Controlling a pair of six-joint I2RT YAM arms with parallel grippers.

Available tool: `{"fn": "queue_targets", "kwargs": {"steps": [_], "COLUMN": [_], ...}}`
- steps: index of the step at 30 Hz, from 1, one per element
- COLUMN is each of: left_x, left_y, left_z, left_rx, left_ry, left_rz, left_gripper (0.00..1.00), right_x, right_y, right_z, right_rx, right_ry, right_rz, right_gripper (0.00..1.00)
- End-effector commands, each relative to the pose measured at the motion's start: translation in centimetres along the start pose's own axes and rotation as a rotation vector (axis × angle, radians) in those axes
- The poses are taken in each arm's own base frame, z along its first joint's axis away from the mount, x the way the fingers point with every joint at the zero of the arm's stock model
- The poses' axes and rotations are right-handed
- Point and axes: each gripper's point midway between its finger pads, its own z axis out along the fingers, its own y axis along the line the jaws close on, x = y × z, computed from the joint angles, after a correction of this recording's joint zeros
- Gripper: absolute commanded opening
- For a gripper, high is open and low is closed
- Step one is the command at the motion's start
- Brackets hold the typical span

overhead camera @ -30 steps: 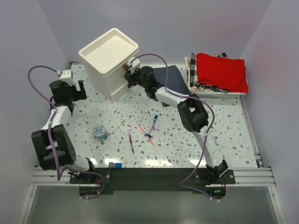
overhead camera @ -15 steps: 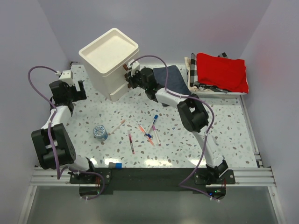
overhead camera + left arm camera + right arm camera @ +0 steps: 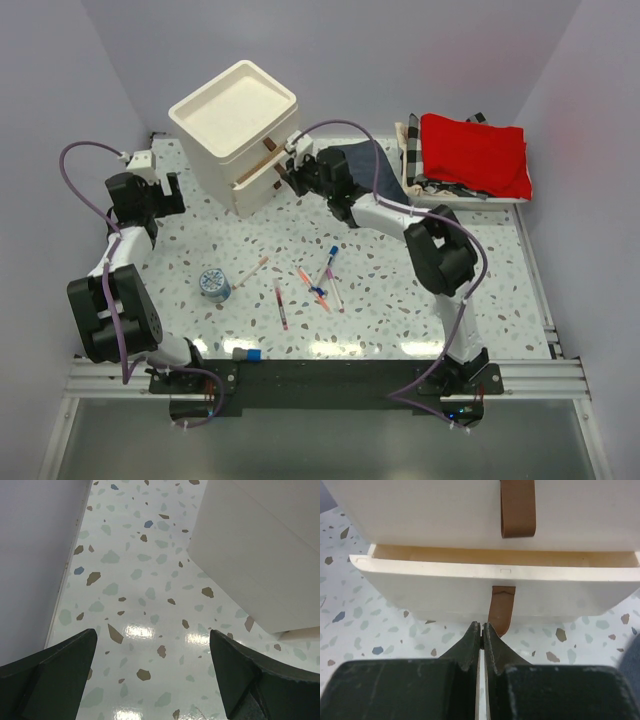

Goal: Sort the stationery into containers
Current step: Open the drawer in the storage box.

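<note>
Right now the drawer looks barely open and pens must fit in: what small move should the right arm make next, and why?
Probably pull the drawer straight back a little more. The right claw is shut on its brown pull tab, and only a narrow gap shows behind the drawer front, likely too tight for dropping the pens in.

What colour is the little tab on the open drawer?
The pull tab is brown; the right wrist view shows it best.

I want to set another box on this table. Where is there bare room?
Widest: the tabletop right of the right arm, between the basket and the near rail. A smaller patch lies between the drawer unit and the blue-white roll. The middle, around the pens, is crowded.
</note>
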Motion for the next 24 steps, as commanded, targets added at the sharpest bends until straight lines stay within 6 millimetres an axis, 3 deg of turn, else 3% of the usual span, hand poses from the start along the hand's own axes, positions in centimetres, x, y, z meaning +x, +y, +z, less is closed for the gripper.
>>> {"fn": "queue_targets", "kwargs": {"steps": [1,10,14,24], "left_x": [-2.0,-2.6,-2.6,-3.0], "left_y": [0.4,0.0,-0.1,-0.5], "left_z": [-0.1,-0.5,-0.6,-1.2], "left_rx": [-0.005,0.010,0.012,0.025], "left_ry": [-0.076,-0.097,-0.103,-0.130], "left_rz": [0.007,0.005,0.002,0.005], "left_gripper": [1.00,1.00,1.00,1.00], "right_x": [-1.9,-0.7,-1.2,-0.8], "right_y": [0.7,1.6,1.8,2.2], "right_z": [-2.6,-6.1,-8.0,-10.6], "right_rx": [-0.027,-0.034,-0.030,-0.023], "right_ry": [-0.012,0.042,0.047,0.069], "right_rz": [-0.008,-0.002,-0.006,-0.015], "right_gripper": [0.00,0.00,0.00,0.00]}}
